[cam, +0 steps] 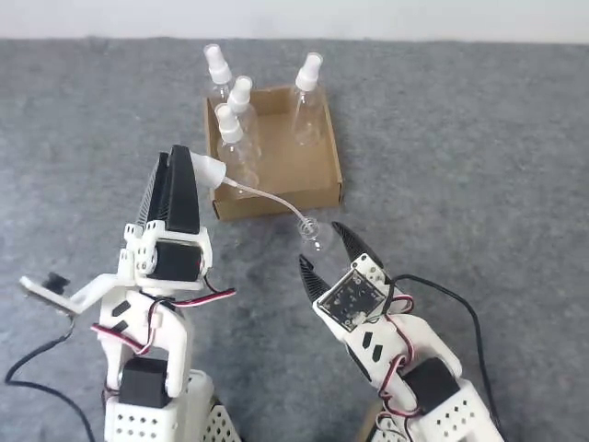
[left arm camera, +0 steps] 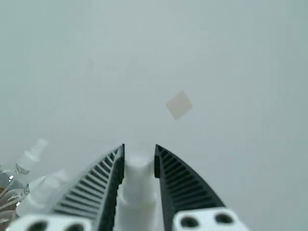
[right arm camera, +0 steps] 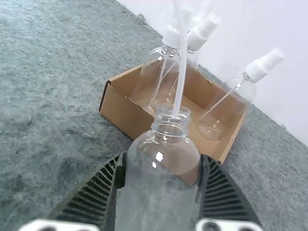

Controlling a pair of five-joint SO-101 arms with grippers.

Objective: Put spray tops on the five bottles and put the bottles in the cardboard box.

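- Cardboard box [cam: 285, 166] sits at 12 o'clock from both arms. Four capped bottles [cam: 308, 106] stand in it, three bunched toward its 10 o'clock corner and one toward 2 o'clock.
- Fifth bottle [right arm camera: 166, 161] is clenched in the right jaws, just short of the box's near wall, with its neck uncapped.
- Spray top [left arm camera: 138, 183] is pinched in the left jaws above the box's near corner, at roughly 10 o'clock from that neck.
- Dip tube [right arm camera: 179, 67] slants from 10 o'clock down to 4 o'clock, its end inside the neck. I'd judge the top must follow that line to seat.
- Hard to make out: how deep the tube reaches, the fifth bottle's base between the jaws, and its clear body from overhead.
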